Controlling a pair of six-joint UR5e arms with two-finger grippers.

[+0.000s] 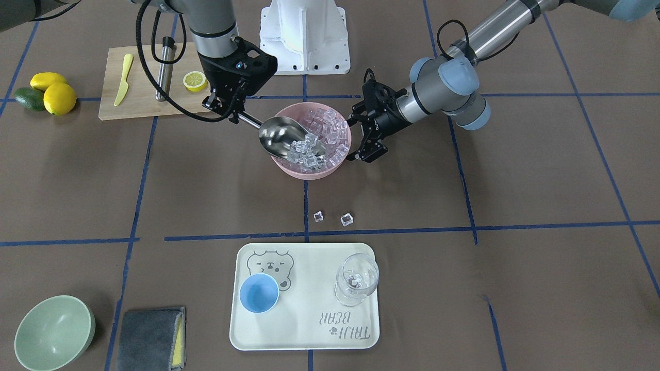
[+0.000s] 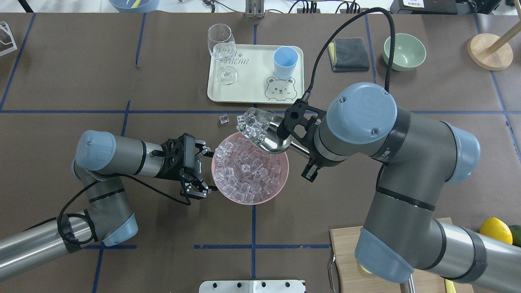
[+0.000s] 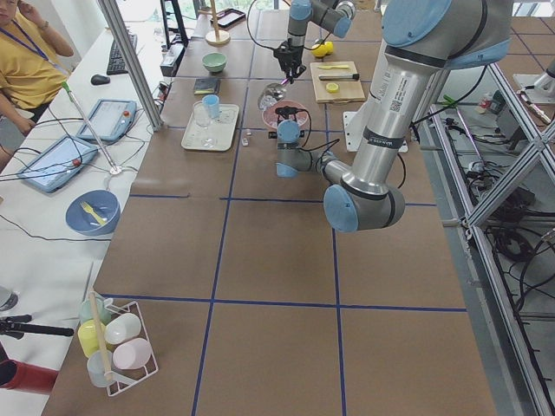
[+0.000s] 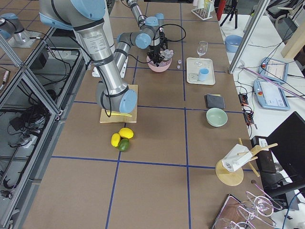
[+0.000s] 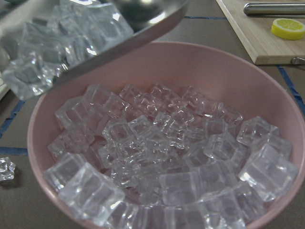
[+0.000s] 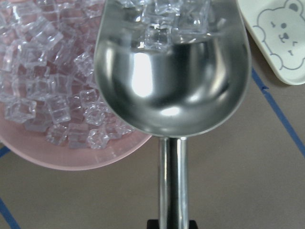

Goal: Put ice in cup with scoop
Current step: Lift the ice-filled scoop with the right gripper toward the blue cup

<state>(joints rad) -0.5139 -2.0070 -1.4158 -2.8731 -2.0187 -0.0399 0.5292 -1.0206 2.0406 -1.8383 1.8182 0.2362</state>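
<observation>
Ice [image 2: 252, 124] is heaped in the front of the scoop [image 2: 273, 140], which hangs over the tray-side rim of the pink bowl [image 2: 223, 194], itself full of more cubes. Beyond it, the tray [image 2: 213, 95] reads "TAIJI BEAR" beside a bear face. The wine glass [image 2: 222, 49] stands on the tray's left and the cup [image 2: 284, 61] on its right, well apart from the scoop. Two loose cubes [image 1: 347, 220] lie between bowl and tray. At the bowl's left wall the left gripper [image 2: 208, 171] waits, jaws apart. On the right, the right gripper [image 1: 234, 114] is clamped on the scoop's rod handle.

Bright even light; soft shadows; glare on scoop [image 6: 143, 76]; wrist close-ups blurry.
</observation>
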